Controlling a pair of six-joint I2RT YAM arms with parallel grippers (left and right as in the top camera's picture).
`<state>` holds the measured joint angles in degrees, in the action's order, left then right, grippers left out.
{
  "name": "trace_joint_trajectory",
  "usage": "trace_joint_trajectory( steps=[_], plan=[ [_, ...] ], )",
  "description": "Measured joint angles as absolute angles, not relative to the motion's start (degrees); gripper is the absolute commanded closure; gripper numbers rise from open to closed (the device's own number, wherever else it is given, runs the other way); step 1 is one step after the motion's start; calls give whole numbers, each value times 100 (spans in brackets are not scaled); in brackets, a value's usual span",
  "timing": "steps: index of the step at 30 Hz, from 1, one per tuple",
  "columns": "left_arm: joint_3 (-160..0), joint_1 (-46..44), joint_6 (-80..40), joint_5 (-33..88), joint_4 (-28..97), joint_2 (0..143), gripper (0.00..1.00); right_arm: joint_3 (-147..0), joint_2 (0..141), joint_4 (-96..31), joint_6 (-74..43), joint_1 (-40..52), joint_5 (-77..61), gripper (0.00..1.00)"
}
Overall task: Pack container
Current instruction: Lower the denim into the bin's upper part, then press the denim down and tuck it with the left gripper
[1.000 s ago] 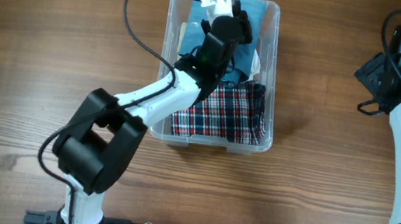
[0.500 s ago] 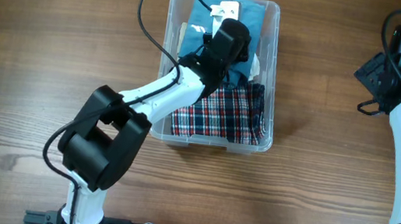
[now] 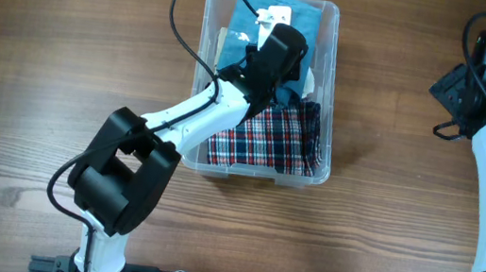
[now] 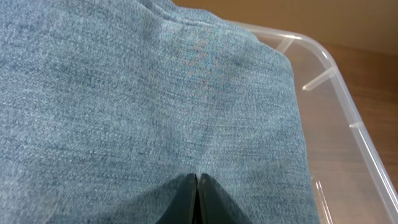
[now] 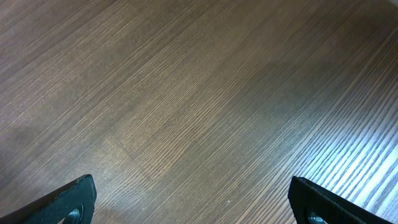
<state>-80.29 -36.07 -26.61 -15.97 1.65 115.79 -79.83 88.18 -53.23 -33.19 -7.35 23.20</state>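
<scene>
Container (image 3: 333, 101) on table (image 3: 41, 79), holding plaid cloth (image 3: 266, 139) and denim (image 4: 124, 93).
Left tool (image 4: 197, 183) is pressed together, tip on denim inside container.
Right tool (image 5: 193, 202) spread, empty, well right of container.
Packing looks nearly done.

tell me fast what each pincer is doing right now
left pincer: shut, tips together over the denim in the container, nothing between them
right pincer: open, empty, above the table
</scene>
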Motion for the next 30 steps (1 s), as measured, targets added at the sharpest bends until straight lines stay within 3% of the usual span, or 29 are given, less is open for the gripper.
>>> trace_joint_trajectory(
  steps=[13, 24, 30],
  plan=[
    [-8128, -3636, -2657, -1343, 869, 11445, 96, -7983, 8818, -5323, -3317, -735, 2320, 0],
    [-7708, -3642, -1459, -2010, -589, 11238, 96, -7983, 8818, -5325, -3319, -735, 2320, 0],
    [-7708, -3085, -1133, -2053, -867, 11118, 96, -7983, 8818, -5323, -3319, -735, 2320, 0]
  ],
)
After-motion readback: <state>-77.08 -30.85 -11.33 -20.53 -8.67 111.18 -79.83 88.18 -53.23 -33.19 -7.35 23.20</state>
